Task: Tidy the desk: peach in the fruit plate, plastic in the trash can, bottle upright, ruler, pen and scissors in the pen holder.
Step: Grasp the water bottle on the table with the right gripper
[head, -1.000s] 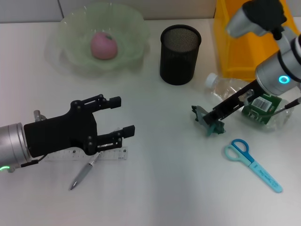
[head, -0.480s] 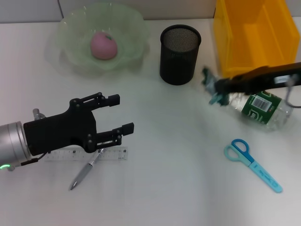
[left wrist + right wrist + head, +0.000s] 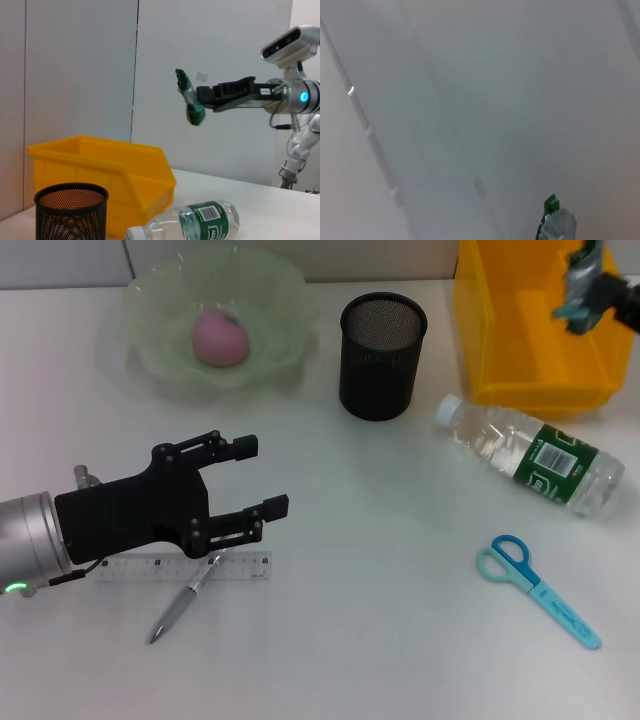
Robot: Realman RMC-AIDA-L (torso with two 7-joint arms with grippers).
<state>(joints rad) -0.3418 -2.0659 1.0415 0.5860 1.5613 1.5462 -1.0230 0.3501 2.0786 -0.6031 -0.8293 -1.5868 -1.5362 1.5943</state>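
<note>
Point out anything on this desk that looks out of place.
The bottle lies on its side beside the yellow bin. The ruler, pen and scissors lie loose, outside the mesh holder.

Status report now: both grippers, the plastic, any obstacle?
Right gripper shut on plastic, above yellow bin. Left gripper open, over ruler. No obstacle seen.

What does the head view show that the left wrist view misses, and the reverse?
Head view only: the pink peach in the pale green fruit plate, clear ruler, silver pen, blue scissors, and the open left gripper above the ruler. Left wrist view only: the right arm's full reach, raised high above the table. Both: black mesh pen holder, yellow bin, lying plastic bottle, and the right gripper shut on green plastic.
</note>
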